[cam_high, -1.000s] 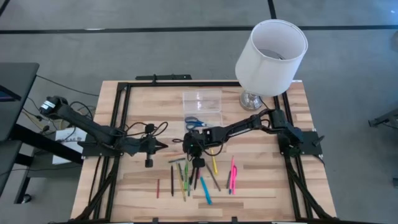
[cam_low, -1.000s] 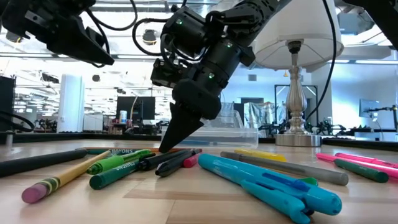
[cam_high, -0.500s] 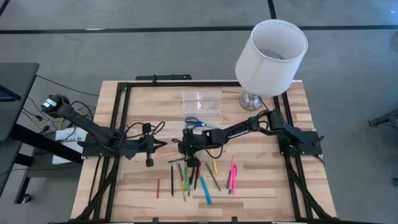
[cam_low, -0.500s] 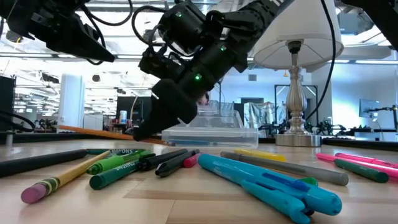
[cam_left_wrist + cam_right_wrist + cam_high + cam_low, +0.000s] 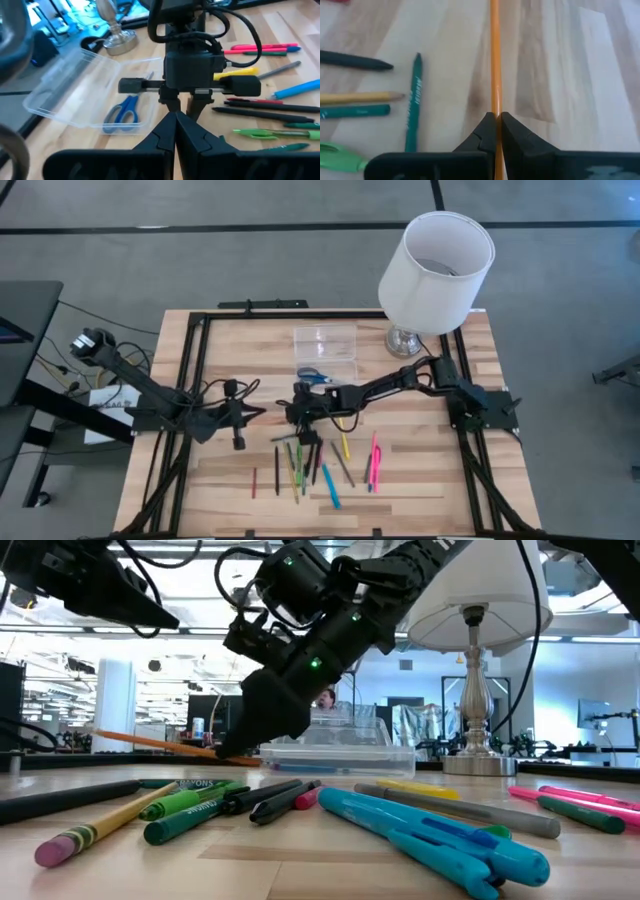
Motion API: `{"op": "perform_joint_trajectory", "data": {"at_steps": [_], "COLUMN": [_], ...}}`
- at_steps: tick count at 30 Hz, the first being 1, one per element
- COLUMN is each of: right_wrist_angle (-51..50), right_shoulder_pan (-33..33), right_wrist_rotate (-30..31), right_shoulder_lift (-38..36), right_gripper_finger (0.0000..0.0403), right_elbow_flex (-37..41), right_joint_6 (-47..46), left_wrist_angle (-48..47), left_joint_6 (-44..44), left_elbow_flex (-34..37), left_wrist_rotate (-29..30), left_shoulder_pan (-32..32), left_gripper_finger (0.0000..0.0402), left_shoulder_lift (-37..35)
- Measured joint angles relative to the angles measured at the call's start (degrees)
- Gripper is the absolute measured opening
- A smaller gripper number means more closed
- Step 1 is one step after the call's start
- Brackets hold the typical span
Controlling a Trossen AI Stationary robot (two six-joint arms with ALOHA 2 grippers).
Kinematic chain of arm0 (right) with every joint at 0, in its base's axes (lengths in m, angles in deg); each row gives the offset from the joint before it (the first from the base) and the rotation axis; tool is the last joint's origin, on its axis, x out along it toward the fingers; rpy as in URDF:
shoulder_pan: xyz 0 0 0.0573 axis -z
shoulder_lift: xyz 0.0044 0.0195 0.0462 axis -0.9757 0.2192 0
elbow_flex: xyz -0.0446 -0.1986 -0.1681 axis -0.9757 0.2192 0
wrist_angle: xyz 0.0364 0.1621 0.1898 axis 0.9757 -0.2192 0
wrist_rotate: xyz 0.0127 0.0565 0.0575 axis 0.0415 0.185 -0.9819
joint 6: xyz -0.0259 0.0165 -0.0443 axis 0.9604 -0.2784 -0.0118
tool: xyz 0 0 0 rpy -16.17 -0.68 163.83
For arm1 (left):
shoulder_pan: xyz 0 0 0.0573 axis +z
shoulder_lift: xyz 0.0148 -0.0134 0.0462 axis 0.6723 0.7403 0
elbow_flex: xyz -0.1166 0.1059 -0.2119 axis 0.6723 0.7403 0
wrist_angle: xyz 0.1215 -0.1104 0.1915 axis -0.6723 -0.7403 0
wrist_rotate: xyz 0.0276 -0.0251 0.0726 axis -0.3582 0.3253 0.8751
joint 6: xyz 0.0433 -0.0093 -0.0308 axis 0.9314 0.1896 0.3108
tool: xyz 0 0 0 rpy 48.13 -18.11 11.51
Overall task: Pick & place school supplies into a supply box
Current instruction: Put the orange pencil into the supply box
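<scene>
My right gripper [image 5: 301,422] [image 5: 232,748] hangs over the middle of the table, just beyond the row of pens, shut on an orange pencil [image 5: 150,742]. My left gripper [image 5: 262,412] [image 5: 175,118] is shut and hovers just left of it, facing it. Pens, pencils, green crayons [image 5: 190,802], blue pens [image 5: 430,835] and pink markers [image 5: 373,465] lie flat on the near half of the table. The clear supply box [image 5: 325,340] [image 5: 65,95] stands open farther back. Blue-handled scissors [image 5: 313,376] [image 5: 122,110] lie in its nearer clear half. My right gripper pinches the orange pencil [image 5: 495,107] between its two fingers [image 5: 481,131]. The pencil runs along the fingers and sticks out past their tips. The fingers slant down toward the table's left. The pencil is lifted clear, its free end [image 5: 100,732] pointing left.
A lamp with a white shade [image 5: 437,270] and a metal foot [image 5: 472,762] stands at the far right corner, beside the box. A black frame [image 5: 190,370] runs around the table. Bare wood lies left of the pens.
My right gripper stood with its fingertips down among the pens. It has risen a little and tipped from pointing down to slanting toward the table's left. The orange pencil has come up with it, clear of the table.
</scene>
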State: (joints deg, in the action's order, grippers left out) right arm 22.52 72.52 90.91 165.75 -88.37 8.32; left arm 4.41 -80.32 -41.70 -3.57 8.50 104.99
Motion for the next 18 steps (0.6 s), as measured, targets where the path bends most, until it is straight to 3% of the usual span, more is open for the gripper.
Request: {"op": "perform_joint_trajectory", "data": {"at_steps": [10, 18], "right_wrist_angle": [-5.92, -19.74], "right_shoulder_pan": [0.09, 2.78], "right_wrist_rotate": [4.64, 13.67], "right_shoulder_lift": [-6.81, -11.55], "right_gripper_finger": [0.0000, 0.0000], "right_elbow_flex": [-0.22, -0.17], "right_joint_6": [0.09, -4.20], "left_wrist_angle": [0.03, 0.00], "left_joint_6": [1.14, 0.39], "left_elbow_flex": [0.00, 0.00], "left_wrist_rotate": [12.37, 18.79], "left_shoulder_pan": [-5.07, -6.89], "left_gripper_finger": [0.0000, 0.0000], "left_shoulder_lift": [0.00, -0.02]}}
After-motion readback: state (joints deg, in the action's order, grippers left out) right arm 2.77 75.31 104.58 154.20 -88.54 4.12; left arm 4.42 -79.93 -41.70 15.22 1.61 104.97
